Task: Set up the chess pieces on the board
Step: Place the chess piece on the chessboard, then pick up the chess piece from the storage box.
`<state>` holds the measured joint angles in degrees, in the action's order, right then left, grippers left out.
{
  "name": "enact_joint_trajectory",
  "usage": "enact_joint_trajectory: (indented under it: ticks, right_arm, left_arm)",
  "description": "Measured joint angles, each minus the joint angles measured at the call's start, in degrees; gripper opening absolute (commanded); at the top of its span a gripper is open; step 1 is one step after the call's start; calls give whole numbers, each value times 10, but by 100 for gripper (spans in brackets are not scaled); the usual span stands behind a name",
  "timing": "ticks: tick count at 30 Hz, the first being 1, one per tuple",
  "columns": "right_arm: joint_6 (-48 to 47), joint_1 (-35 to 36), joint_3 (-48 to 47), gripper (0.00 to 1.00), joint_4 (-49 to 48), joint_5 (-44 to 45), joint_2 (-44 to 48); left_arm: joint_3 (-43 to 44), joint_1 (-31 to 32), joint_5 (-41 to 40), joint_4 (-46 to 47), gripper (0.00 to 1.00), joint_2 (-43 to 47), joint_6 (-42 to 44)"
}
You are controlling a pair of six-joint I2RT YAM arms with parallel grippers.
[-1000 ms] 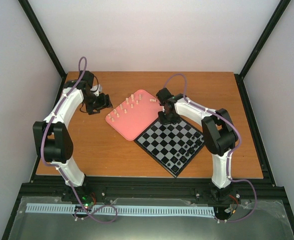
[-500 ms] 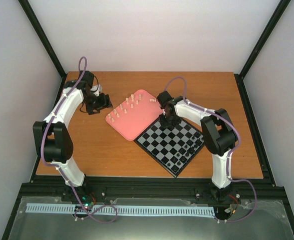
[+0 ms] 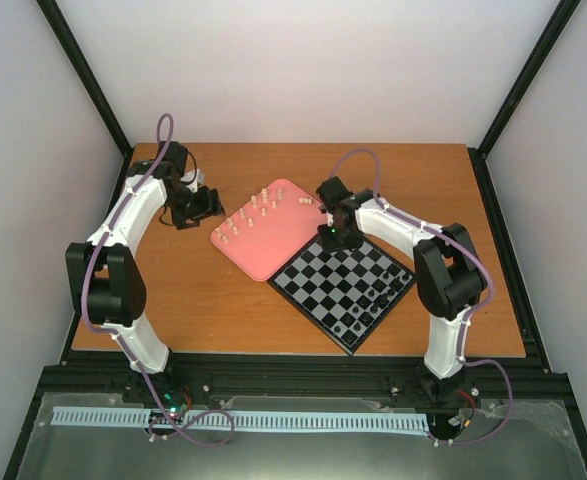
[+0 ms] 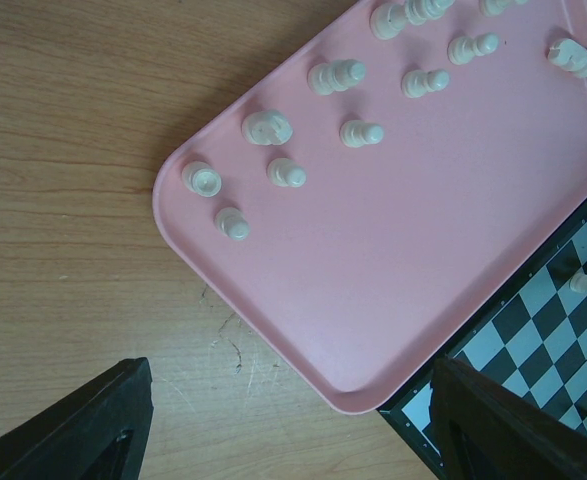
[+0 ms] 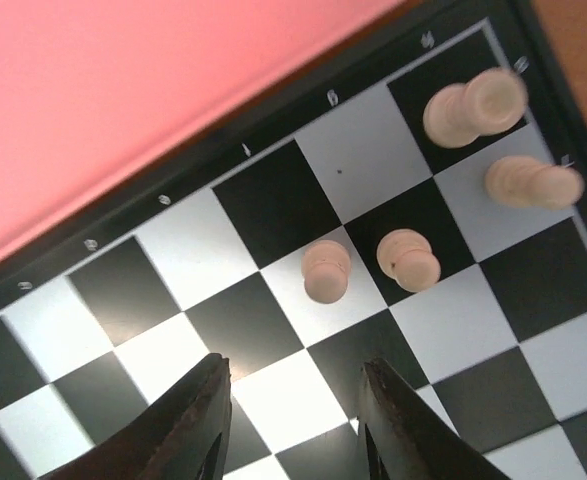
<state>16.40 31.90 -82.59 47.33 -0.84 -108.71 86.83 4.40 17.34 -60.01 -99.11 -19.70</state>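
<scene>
Since the right pincer (image 5: 295, 372) stands slightly parted and empty just below a cream piece (image 5: 326, 270) mid-frame on the board (image 5: 273, 200) — rise straight up, brushing nothing.

Top view: bright, even diffuse light, only soft faint shadows on the table (image 3: 233, 300). Left wrist: sharp, pink tray (image 4: 393, 300) evenly lit, left fingers (image 4: 73, 430) dark silhouettes. Right wrist: soft focus, chess pieces (image 5: 473, 105) near the right edge smeared, board (image 5: 273, 200) numerals blurred.
</scene>
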Motion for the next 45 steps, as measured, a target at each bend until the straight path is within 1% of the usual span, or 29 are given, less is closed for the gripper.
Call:
enact_joint_trajectory:
  ticks: [3,5,7,8,11,15,18,24,45]
  right_arm:
    - [-3,0,-27,34,15,0,16]
    - [-6,0,-46,29,21,-2,18]
    - [-7,0,-75,20,32,-7,13]
    - [-11,0,-89,17,36,-10,8]
    - [-15,0,-146,14,44,-17,-25]
    - [-19,0,-219,12,57,-20,-90]
    - [-21,0,-252,11,68,-20,-136]
    - [-22,0,-259,11,98,-24,-177]
    - [-20,-2,-227,11,116,-10,-178]
  left_arm:
    - [0,0,0,0,78,0,0]
    - [0,0,0,0,78,0,0]
    - [0,0,1,0,78,0,0]
    - [0,0,1,0,78,0,0]
    - [0,0,1,0,78,0,0]
    - [0,0,0,0,78,0,0]
    - [0,0,0,0,78,0,0]
    - [0,0,-2,0,78,0,0]
    - [0,0,-2,0,78,-1,0]
